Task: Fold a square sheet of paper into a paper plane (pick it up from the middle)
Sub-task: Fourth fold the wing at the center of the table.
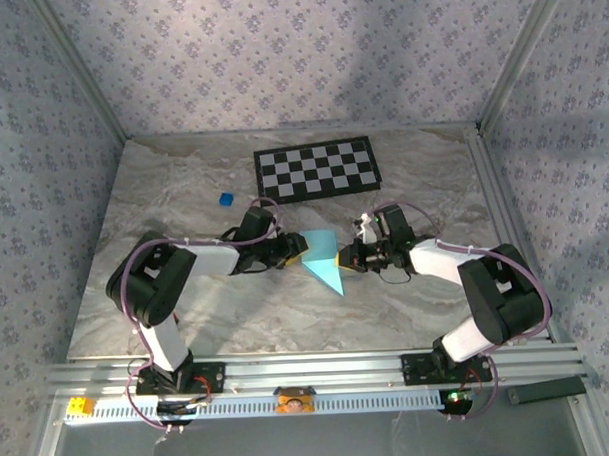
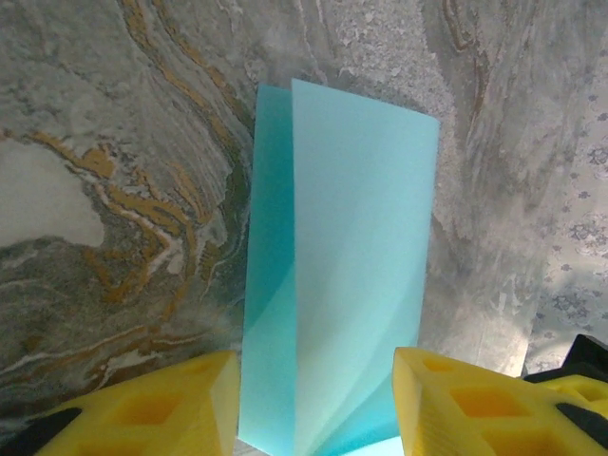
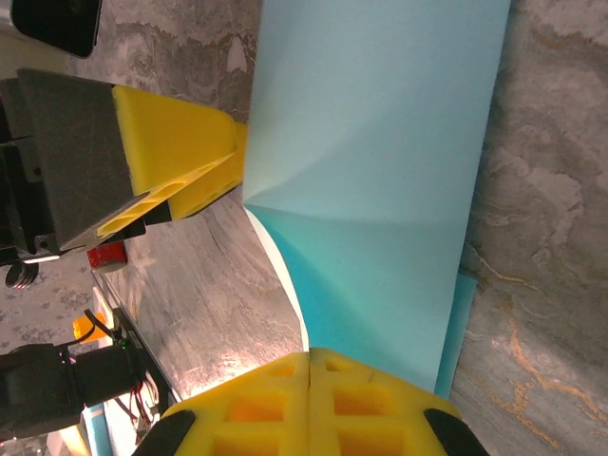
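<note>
Right gripper (image 3: 310, 375) jaws shut on folded paper sheet (image 3: 380, 142), anchoring it; left gripper (image 2: 315, 385) jaws apart, straddling edge, likely for creasing.

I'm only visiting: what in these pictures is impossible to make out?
Top view: how the left gripper and right gripper meet the sheet of paper; too small, arms overlap.
Left wrist view: the paper's near end, cut by the bottom edge; unclear whether the yellow fingers press it.
Right wrist view: the paper's far end, cut by the top edge; the pinched part hides between the shut fingers.
Top view: small blue cube, too small for detail.
</note>
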Tool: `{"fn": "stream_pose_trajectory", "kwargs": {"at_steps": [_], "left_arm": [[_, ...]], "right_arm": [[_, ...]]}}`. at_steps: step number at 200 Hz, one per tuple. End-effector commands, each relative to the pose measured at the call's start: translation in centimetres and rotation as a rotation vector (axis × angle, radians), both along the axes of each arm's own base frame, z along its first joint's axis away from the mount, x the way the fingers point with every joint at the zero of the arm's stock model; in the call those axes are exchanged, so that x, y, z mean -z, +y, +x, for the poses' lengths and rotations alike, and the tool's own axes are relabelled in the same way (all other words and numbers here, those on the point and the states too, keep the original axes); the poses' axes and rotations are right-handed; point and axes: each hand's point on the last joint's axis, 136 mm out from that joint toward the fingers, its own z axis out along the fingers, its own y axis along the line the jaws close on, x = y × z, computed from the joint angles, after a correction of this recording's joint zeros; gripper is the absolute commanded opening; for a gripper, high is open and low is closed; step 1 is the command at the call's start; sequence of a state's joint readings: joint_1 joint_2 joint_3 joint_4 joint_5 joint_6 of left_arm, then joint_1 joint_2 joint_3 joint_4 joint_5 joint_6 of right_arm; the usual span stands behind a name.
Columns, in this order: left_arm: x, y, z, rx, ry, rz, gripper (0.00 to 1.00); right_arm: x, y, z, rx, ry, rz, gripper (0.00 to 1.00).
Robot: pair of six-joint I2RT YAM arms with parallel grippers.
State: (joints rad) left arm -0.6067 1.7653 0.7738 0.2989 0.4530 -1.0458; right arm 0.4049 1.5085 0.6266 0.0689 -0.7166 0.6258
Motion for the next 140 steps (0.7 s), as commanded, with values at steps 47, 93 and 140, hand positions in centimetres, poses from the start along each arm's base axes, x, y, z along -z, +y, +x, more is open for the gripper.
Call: {"fn": "stream_pose_trajectory", "kwargs": {"at_steps": [47, 93, 140], "left_arm": [[-0.6, -1.4, 1.3, 0.000, -0.007, -0.072, 0.39], [-0.5, -1.9, 1.3, 0.010, -0.003, -0.088, 0.35], [-0.7, -2.2, 1.5, 0.008, -0.008, -0.101, 0.26]], "right_arm": [[-0.9, -0.2, 0.0, 0.011, 0.000, 0.036, 0.00], [-0.6, -0.4, -0.2, 0.012, 0.005, 0.033, 0.00], [-0.4, -0.5, -0.3, 0.014, 0.012, 0.027, 0.00]]}}
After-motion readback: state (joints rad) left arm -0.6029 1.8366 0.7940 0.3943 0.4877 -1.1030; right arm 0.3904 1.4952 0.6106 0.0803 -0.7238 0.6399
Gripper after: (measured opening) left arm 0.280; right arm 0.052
